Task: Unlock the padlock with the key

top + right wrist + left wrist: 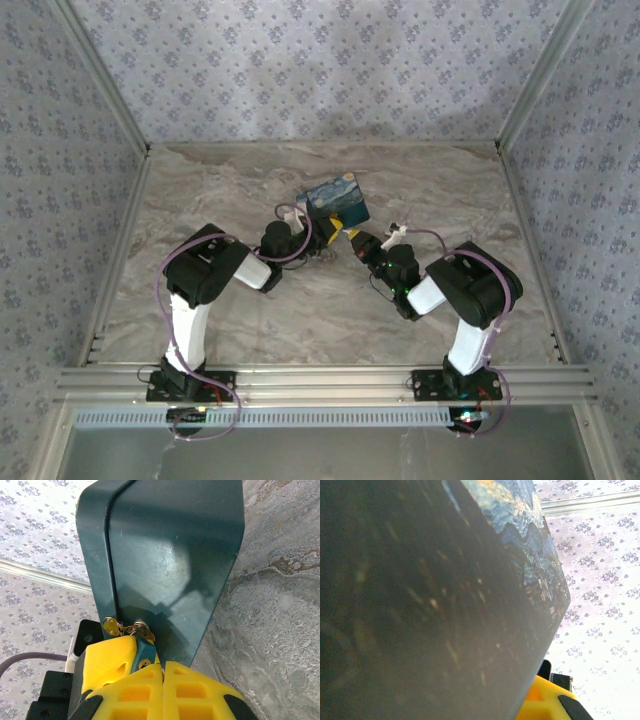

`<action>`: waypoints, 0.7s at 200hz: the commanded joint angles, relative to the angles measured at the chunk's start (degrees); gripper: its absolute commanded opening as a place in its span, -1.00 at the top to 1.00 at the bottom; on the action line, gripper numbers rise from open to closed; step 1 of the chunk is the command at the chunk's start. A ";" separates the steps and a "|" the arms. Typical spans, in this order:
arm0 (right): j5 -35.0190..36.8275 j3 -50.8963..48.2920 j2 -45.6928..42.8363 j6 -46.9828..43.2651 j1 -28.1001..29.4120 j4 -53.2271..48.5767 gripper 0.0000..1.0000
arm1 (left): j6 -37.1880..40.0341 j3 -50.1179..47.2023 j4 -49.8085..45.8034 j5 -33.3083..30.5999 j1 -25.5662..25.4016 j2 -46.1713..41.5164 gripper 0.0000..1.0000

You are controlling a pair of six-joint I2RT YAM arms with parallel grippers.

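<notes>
Step in hand: bringing key to lock. The painted case [335, 200] stands on edge on the table [250, 320], between both arms. The left end effector [300, 228] sits against the case's near edge, its fingers closed on the padlock. In the right wrist view, the right end effector [162, 672] has its fingers pressed together just below the small padlock [144, 654], which sits at the case's lower edge with its keyhole facing the camera. A brass latch sits just beside it. We judge the next move requires aligning the key with the keyhole.
</notes>
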 commanded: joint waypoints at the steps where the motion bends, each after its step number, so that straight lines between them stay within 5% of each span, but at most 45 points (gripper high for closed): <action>1: -0.08 1.08 0.28 0.57 0.45 1.63 1.00 | -1.04 2.09 4.24 1.21 -0.81 0.99 1.00; 140: 2.18 5.63 3.36 1.31 2.50 1.59 1.00 | -2.07 3.10 6.18 0.59 -2.38 1.38 1.00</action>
